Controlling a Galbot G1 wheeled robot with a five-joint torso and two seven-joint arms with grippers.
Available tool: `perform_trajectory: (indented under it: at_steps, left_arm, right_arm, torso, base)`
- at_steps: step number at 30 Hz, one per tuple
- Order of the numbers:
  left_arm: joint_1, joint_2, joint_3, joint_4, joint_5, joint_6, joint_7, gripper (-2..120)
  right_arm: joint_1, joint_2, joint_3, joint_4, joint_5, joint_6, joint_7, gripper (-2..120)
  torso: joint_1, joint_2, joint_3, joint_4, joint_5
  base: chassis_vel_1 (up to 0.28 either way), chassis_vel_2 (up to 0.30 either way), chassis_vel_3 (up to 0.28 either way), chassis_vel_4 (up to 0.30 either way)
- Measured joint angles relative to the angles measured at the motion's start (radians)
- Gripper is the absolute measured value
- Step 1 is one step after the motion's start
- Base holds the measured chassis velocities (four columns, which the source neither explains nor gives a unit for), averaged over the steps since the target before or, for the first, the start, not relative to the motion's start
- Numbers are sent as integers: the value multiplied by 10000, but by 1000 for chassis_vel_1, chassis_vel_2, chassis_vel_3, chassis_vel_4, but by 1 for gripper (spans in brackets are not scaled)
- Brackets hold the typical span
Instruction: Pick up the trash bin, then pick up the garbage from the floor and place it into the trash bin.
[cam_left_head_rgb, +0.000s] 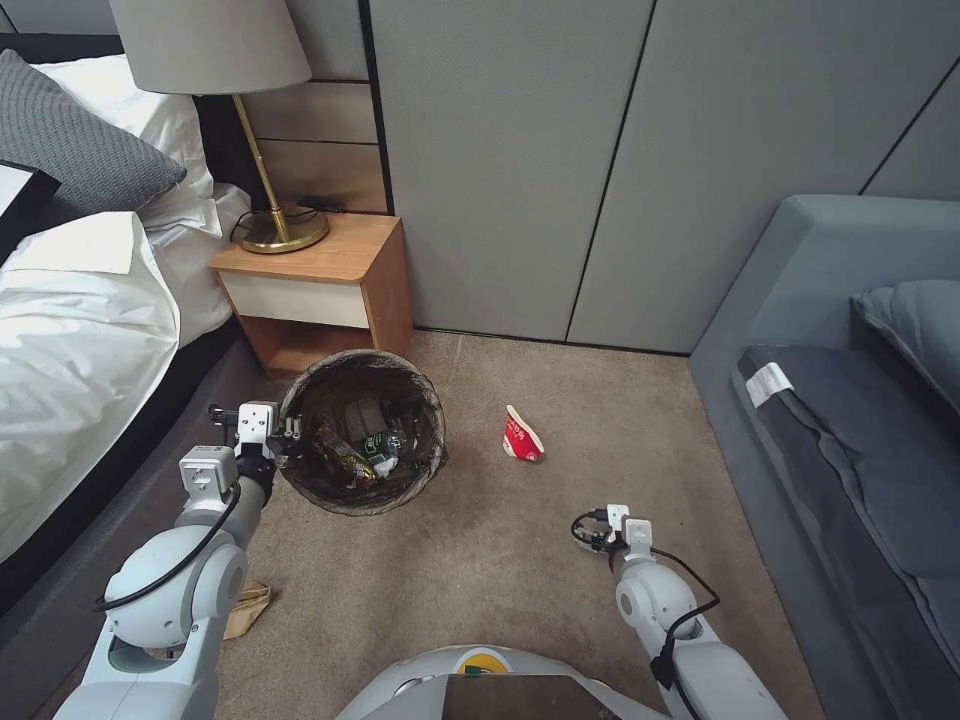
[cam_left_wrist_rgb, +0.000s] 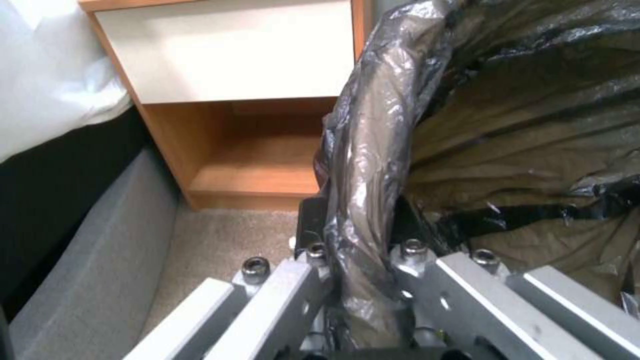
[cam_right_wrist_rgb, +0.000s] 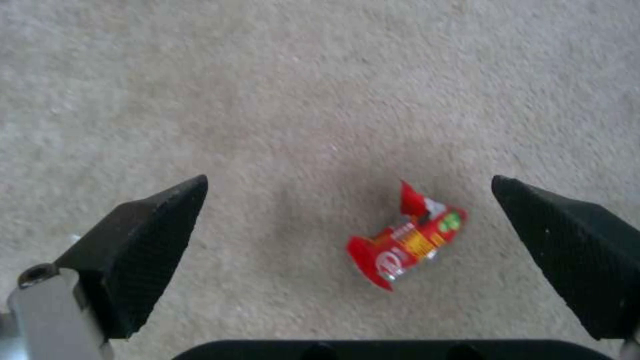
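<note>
The trash bin (cam_left_head_rgb: 362, 432) is hanging at our left side in front of the wooden nightstand (cam_left_head_rgb: 318, 288), its dark bag (cam_left_wrist_rgb: 373, 150) folded over the rim and wrappers and a small bottle lying inside. Our left gripper (cam_left_head_rgb: 290, 428) is clamping that rim, one finger inside and one outside the bag-covered wall. To the bin's right, apart from it, a red snack wrapper (cam_left_head_rgb: 521, 436) is lying on the beige carpet (cam_left_head_rgb: 520, 570). Our right gripper (cam_left_head_rgb: 600, 530) is hovering just above the wrapper, fingers (cam_right_wrist_rgb: 143, 245) spread wide and holding nothing; its wrist view is framing the wrapper (cam_right_wrist_rgb: 407, 242) between them. A flattened brown paper bag (cam_left_head_rgb: 246, 606) is resting beside our left arm.
</note>
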Motion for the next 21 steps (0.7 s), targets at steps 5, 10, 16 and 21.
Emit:
perform_trajectory:
  at_steps: [5,10,16,21]
  left_arm:
    - [-39,-22,31,43,-1,-12,6,0]
    - [-25,-55,35,54,4,-22,16,0]
    - [2,-55,-5,17,8,-24,20,0]
    - [29,-59,-25,-22,17,-24,22,0]
  right_arm:
    - [-137,-7,137,-123,-28,40,-10,100]
    - [-32,28,202,-613,-41,171,-129,100]
    - [177,172,125,-1139,-111,313,-208,100]
    - [232,276,116,-1410,-218,406,-284,100]
  torso:
    - [0,0,0,-1,0]
    - [0,0,0,0,0]
    - [0,0,0,0,1]
    - [0,0,0,0,1]
  base:
    - [0,0,0,0]
    - [0,0,0,0]
    - [0,0,0,0]
    - [0,0,0,0]
